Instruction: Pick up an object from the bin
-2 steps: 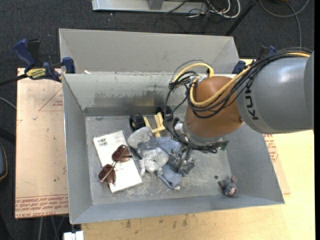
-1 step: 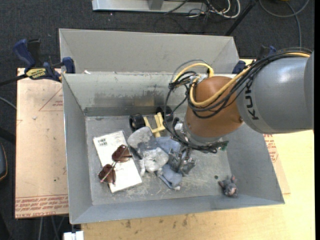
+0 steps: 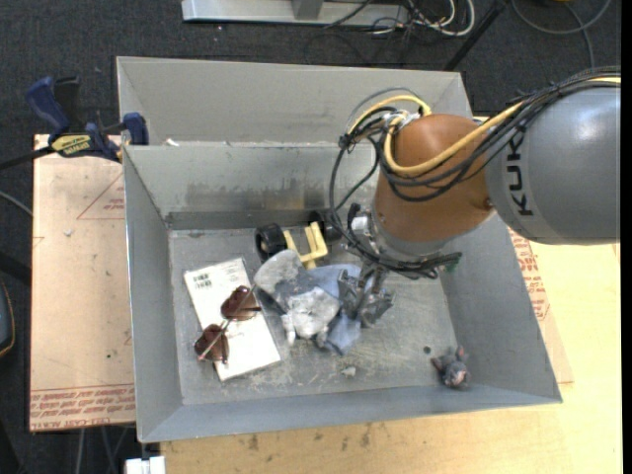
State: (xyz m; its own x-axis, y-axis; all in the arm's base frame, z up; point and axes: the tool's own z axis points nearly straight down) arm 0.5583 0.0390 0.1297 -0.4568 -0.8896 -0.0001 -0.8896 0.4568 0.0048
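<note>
The tool (image 3: 365, 299) sits low at the right edge of the grey-blue crumpled heap (image 3: 304, 304) in the middle of the bin (image 3: 148, 284) — wide or narrow, I cannot tell — so it is better to close on one fold only and lift straight up.

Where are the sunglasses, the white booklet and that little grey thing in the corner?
sunglasses (image 3: 237, 304), camera view, upper lens.
white booklet (image 3: 253, 346), camera view, bare lower corner.
little grey thing (image 3: 452, 368), camera view, its middle.
</note>
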